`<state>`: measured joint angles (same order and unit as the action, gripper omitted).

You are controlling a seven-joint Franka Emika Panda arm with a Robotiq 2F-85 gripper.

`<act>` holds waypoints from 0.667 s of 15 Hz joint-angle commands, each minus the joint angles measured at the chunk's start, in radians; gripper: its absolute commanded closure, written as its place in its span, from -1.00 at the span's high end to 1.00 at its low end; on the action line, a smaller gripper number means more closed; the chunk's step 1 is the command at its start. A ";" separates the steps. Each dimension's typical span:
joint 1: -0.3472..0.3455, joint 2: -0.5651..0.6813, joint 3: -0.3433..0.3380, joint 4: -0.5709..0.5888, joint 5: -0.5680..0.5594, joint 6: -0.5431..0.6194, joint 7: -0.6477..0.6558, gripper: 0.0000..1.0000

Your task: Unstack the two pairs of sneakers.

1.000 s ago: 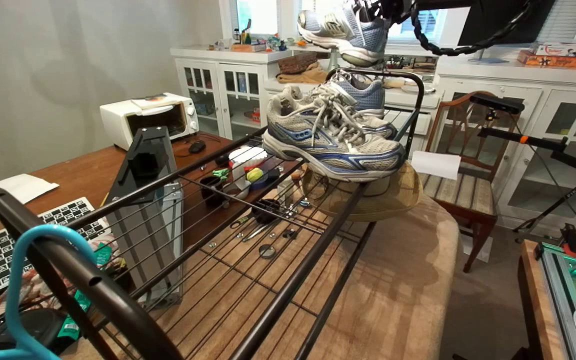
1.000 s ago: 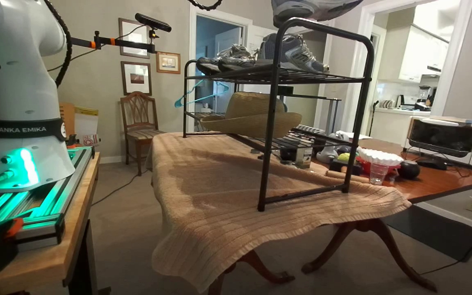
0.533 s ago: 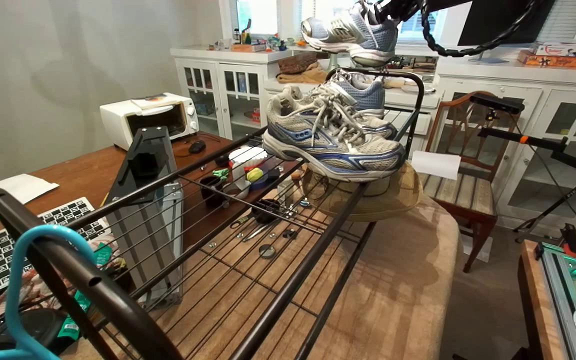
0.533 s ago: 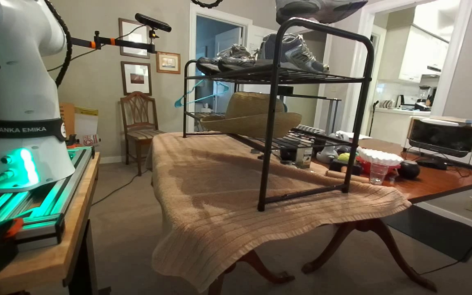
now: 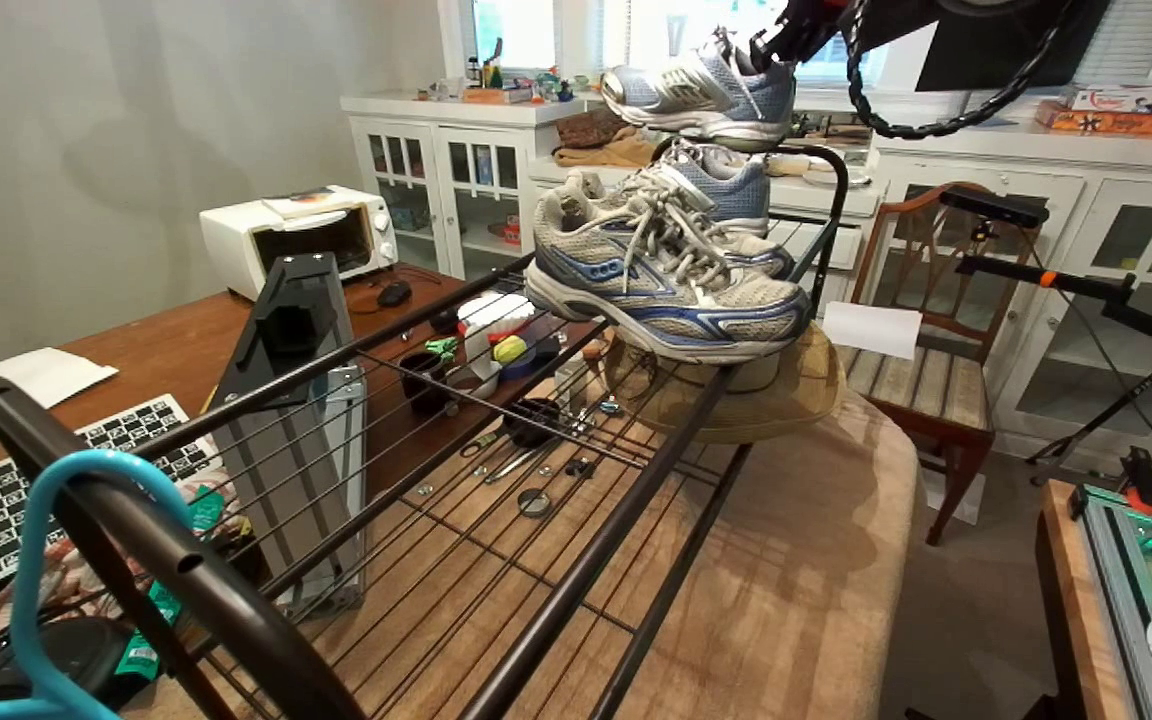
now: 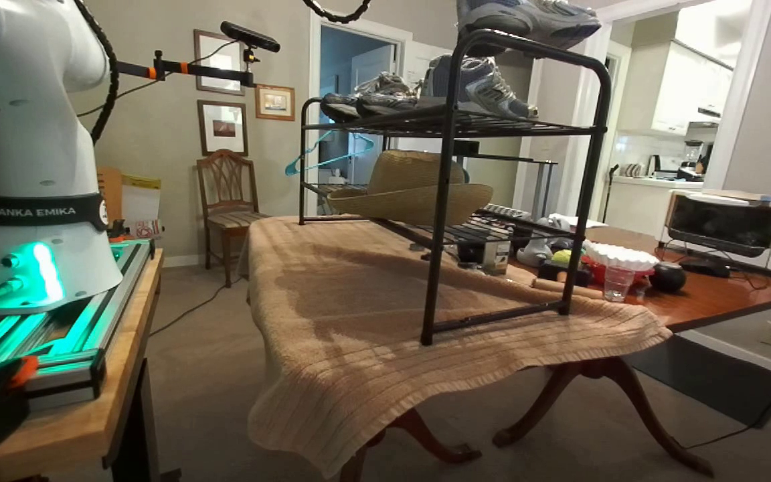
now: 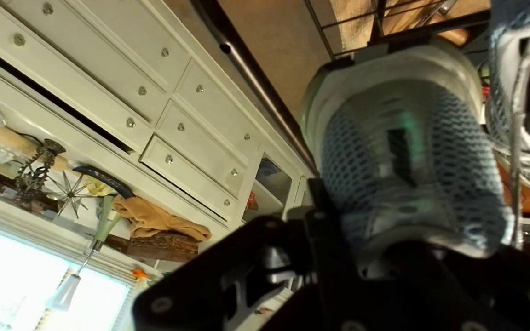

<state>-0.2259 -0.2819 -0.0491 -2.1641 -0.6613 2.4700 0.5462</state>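
Note:
My gripper (image 5: 768, 52) is shut on the collar at the heel of a blue-grey mesh sneaker (image 5: 691, 100). In the wrist view the gripper (image 7: 366, 225) has one finger outside the heel; the other is hidden inside the shoe. The held sneaker (image 6: 533, 23) hangs above the rack (image 5: 601, 545), close to the end bar. A matching blue-grey sneaker (image 5: 736, 190) sits on the upper shelf below it; it also shows in an exterior view (image 6: 476, 87). Beside it stand a beige-and-blue sneaker (image 5: 666, 285) and its mate (image 5: 761, 255), partly hidden behind it.
The rack's curved end bar (image 6: 533, 43) rises above the upper shelf. A straw hat (image 6: 412, 194) lies on the lower shelf. A blue hanger (image 5: 106, 470) hangs at the far end. The table carries a towel (image 6: 359, 321), a toaster oven (image 6: 727, 224) and small items.
The held sneaker first moved slightly right in an exterior view, then came down toward the shelf and now hangs more level. The sneakers on the shelf have not moved.

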 commanded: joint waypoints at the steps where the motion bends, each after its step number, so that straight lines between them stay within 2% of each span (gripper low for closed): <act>1: -0.013 0.013 -0.010 -0.015 -0.007 0.053 -0.038 -0.94; 10: -0.009 0.061 -0.026 -0.049 0.022 0.145 -0.112 -0.94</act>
<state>-0.2348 -0.2291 -0.0659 -2.2034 -0.6550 2.5732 0.4658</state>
